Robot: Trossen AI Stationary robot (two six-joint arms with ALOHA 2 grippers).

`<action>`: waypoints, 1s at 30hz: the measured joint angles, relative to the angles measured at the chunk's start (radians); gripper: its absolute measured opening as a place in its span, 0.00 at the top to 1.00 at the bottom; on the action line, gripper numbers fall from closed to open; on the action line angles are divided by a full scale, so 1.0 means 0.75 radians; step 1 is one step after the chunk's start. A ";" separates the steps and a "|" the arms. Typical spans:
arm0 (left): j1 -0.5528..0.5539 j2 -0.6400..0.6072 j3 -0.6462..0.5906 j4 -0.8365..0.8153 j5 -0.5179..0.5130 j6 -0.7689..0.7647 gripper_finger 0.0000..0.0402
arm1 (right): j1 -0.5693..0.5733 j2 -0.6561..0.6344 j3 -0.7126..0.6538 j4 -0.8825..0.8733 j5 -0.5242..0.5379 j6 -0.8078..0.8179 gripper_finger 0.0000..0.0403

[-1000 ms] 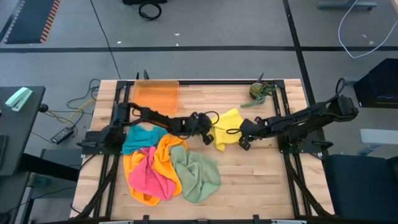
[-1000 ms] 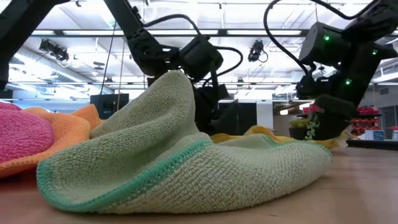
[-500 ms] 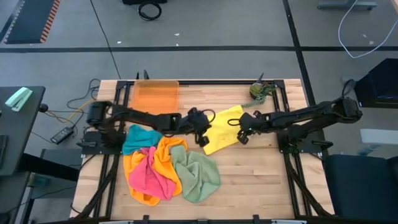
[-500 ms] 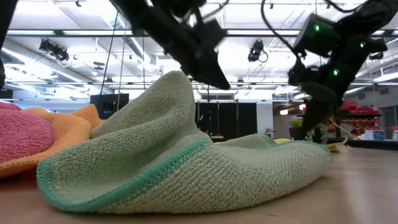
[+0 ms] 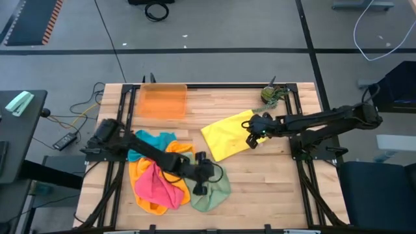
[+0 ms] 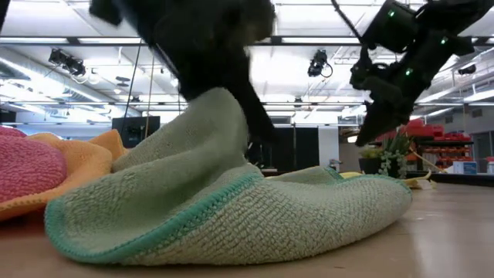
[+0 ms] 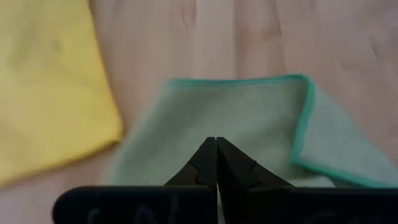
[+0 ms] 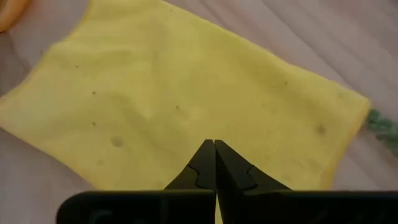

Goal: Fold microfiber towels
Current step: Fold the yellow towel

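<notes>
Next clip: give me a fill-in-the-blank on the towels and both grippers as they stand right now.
1. The towel lying spread flat is ____.
2. The left gripper hangs over the ____ towel.
3. The right gripper is at the edge of the ____ towel.
4. Both grippers' fingers are ____.

Missing words: yellow; green; yellow; shut

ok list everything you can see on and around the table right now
yellow towel: 1, yellow, spread flat mid-table
green towel: 1, sage green, crumpled at front of pile
orange towel: 1, orange, in pile
pink towel: 1, pink, on the orange one
teal towel: 1, teal, back of pile
tray: 1, translucent orange, back left
plant: 1, green, back right corner
left gripper: shut, over green towel
right gripper: shut, at yellow towel's right edge
</notes>
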 joint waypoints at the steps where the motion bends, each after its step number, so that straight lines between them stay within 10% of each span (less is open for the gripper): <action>1: -0.007 0.032 0.000 0.009 0.001 -0.030 0.96 | 0.000 0.018 -0.007 0.015 -0.001 0.009 0.99; 16: -0.122 -0.005 0.001 -0.636 0.066 -0.266 0.95 | 0.020 0.304 -0.036 0.037 0.041 0.191 0.99; 26: -0.155 -0.235 -0.005 -0.627 -0.620 -0.334 0.98 | 0.174 0.372 -0.019 0.215 -0.077 0.387 0.99; 30: -0.093 -0.171 0.000 -0.364 -0.668 -0.335 0.95 | 0.234 0.281 0.057 0.086 -0.073 0.358 0.99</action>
